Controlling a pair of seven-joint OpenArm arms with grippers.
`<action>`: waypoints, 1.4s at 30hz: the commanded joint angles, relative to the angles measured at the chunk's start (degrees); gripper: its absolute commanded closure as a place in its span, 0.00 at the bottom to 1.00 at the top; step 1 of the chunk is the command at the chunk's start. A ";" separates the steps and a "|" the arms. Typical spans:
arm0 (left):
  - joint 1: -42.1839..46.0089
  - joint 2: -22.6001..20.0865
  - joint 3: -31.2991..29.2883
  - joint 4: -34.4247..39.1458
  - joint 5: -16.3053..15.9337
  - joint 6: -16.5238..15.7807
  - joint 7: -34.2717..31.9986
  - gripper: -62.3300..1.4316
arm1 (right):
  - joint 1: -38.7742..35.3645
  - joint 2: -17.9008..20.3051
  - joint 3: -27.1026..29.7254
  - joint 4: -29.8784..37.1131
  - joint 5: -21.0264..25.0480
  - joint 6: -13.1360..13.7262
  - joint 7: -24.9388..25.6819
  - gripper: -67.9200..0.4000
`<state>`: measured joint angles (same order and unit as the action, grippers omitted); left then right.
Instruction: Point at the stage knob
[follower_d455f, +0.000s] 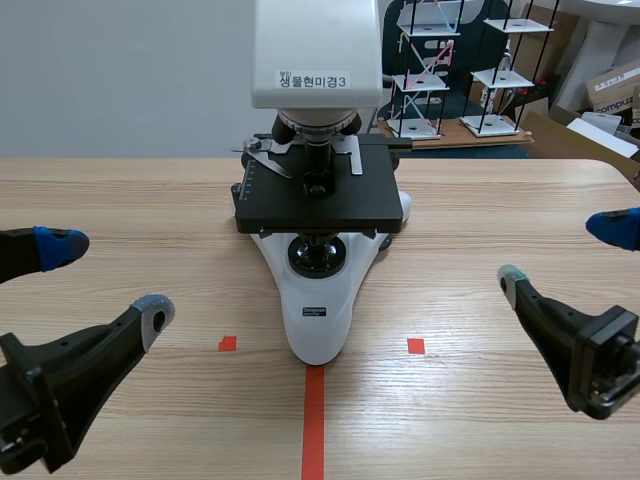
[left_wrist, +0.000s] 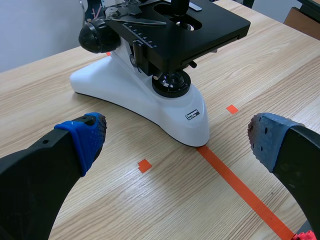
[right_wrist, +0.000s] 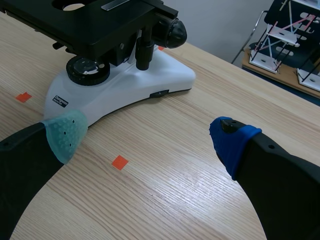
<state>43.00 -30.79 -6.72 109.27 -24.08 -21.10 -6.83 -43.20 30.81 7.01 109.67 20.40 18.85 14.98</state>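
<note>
Both left gripper (follower_d455f: 108, 280) and right gripper (follower_d455f: 561, 252) are held wide open, clear of the microscope (follower_d455f: 315, 310) — stage knob (right_wrist: 144, 50) left reachable.

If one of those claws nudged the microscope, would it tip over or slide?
Likely heavy and steady: the microscope stands on a wide white base. Its bulky head sits high, so a hard shove up there might tip it. Pushed low, it probably slides.
</note>
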 joint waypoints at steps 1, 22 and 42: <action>-0.02 0.28 -0.37 0.94 -0.35 -0.07 -0.63 0.04 | 0.48 0.13 0.11 0.92 0.63 0.00 0.96 0.21; -0.02 0.28 -0.37 0.94 -0.35 -0.07 -1.03 0.04 | 0.50 0.11 0.11 0.72 0.57 -0.28 2.49 0.42; -0.02 0.26 -0.37 0.94 -0.35 -0.07 -1.03 0.04 | 17.94 -4.66 -4.07 -21.81 -9.88 1.49 13.27 0.99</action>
<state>43.00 -30.79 -6.72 109.27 -24.05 -21.10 -7.07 -26.76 25.69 3.51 87.15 10.24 20.38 27.16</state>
